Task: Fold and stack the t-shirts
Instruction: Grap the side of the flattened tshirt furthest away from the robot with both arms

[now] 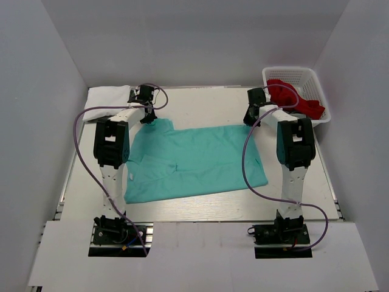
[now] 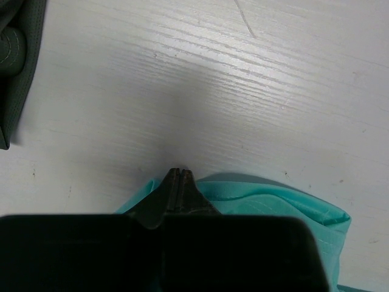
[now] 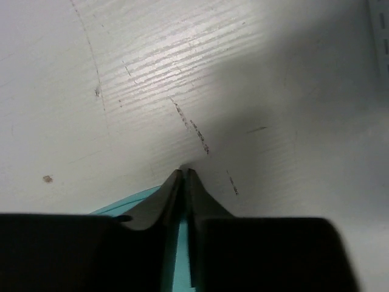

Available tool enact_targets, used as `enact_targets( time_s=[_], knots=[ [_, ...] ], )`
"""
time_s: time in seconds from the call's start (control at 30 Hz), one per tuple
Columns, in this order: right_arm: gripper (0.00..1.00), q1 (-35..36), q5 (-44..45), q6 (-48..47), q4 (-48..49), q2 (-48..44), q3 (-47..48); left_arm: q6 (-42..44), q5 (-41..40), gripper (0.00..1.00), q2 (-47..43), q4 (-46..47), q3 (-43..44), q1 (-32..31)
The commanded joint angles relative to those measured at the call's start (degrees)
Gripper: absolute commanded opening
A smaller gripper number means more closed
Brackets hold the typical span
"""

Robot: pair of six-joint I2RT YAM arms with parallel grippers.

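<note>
Cloth of soft teal t-shirt point(image 1: 194, 161) lies pinched by left tool point(image 2: 178, 173) and right tool point(image 3: 185, 172).

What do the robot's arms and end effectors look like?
The left arm and right arm have white links, dark joint housings and black bases. A purple cable loops along each. The left end effector and right end effector are black with tapered fingers.

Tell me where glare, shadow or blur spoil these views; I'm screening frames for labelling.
Top external view: even, soft light, sharp, the teal-green t-shirt crisp. Left wrist view: glare streaks on the table, a soft shadow ahead of the left hand, whose body is nearly black. Right wrist view: a bright patch on the table, shade at right, the right hand dark and slightly soft.
</note>
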Motion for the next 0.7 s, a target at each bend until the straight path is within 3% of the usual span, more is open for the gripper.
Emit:
enact_targets(
  time_s=[0.0,0.03,0.27,0.5,0.67],
  knots=[
    [0.06,0.14,-0.44,0.54,-2.8,-3.63,-2.18,-0.32,1.66,0.0,-6.88,1.3,-1.08,0.15],
    [0.0,0.23,-0.44,0.62,-2.45,-3.55,-2.36,-0.32,1.67,0.0,-6.89,1.31,-1.09,0.15],
    [0.0,0.75,-1.58,-1.22,0.36,-8.28,-4.11,-0.32,2.37,0.0,-13.38,2.88,-5.12,-0.9],
    [0.0,1.28,-1.76,-2.28,5.46,-17.61,-13.16,-3.56,5.45,0.0,-27.17,6.23,-21.2,-0.9],
    [0.0,1.55,-2.02,-2.28,8.09,-23.05,-20.8,-9.36,12.91,0.0,-38.68,10.01,-37.34,-0.9]
  ],
)
